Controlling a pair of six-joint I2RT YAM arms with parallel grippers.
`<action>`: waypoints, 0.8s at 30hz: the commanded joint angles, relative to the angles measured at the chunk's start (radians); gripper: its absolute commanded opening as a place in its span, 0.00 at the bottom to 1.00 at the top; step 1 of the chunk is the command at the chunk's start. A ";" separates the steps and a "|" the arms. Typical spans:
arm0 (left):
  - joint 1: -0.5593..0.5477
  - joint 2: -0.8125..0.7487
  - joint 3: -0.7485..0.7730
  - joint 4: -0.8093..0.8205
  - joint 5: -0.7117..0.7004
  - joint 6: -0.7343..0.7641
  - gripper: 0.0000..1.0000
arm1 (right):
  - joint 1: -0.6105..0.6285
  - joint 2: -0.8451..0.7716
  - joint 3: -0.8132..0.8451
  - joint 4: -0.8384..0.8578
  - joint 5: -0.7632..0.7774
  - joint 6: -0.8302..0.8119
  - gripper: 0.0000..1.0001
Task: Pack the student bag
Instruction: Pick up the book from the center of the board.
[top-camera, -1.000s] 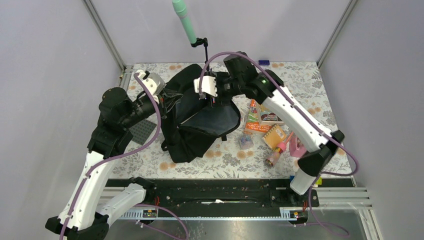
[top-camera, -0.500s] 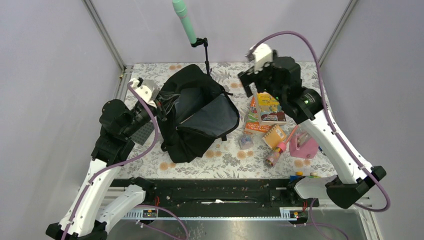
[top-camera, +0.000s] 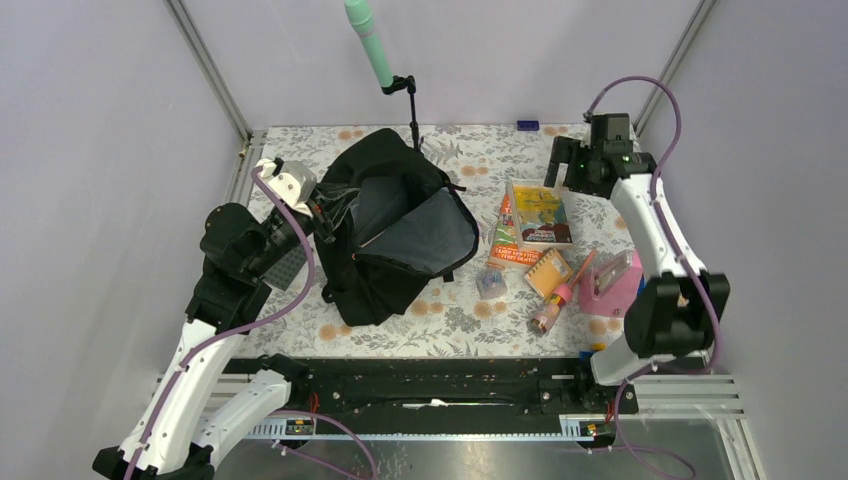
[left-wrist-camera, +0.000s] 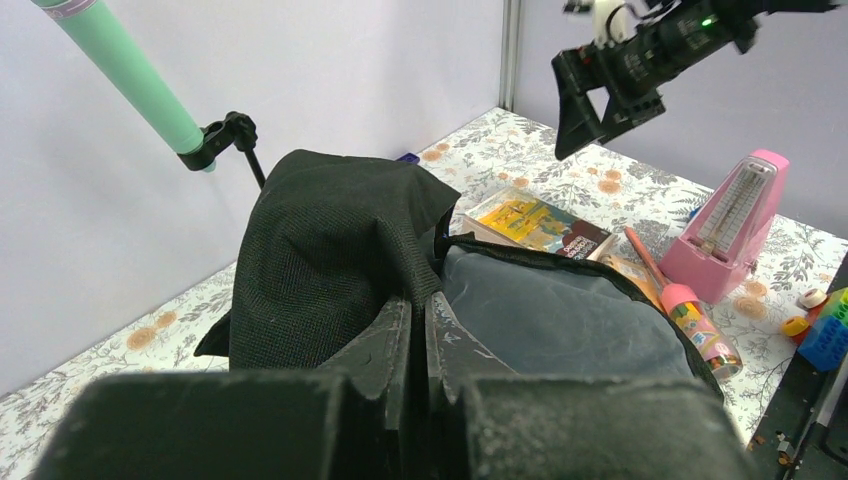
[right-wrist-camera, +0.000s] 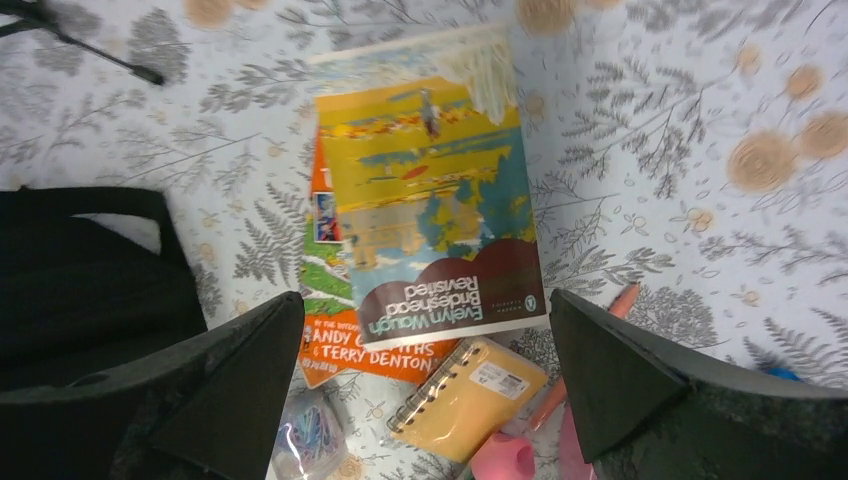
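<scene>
The flowered desk (top-camera: 470, 320) carries the bag (top-camera: 400, 240) left of centre, with a grey plate (top-camera: 283, 268) just to its left. To its right lie two stacked books (top-camera: 540, 213), a notepad (top-camera: 552, 271), a pink metronome (top-camera: 612, 285) and a tube (top-camera: 548, 315). A small blue block (top-camera: 528, 125) sits at the far edge.

The right gripper (top-camera: 580, 175) has left the student bag (top-camera: 400, 230) and swung away to the far right, where it now hangs above the yellow-covered book (top-camera: 540, 213). Its jaws have spread wider, with nothing between them.
</scene>
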 joint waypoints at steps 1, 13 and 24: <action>-0.001 -0.016 -0.004 0.071 0.003 -0.008 0.00 | -0.119 0.132 0.087 -0.076 -0.199 0.058 1.00; -0.001 -0.008 -0.002 0.063 0.005 -0.001 0.00 | -0.242 0.429 0.228 -0.169 -0.363 -0.008 0.98; -0.001 0.005 0.003 0.064 0.014 -0.004 0.00 | -0.286 0.566 0.228 -0.204 -0.530 -0.059 0.98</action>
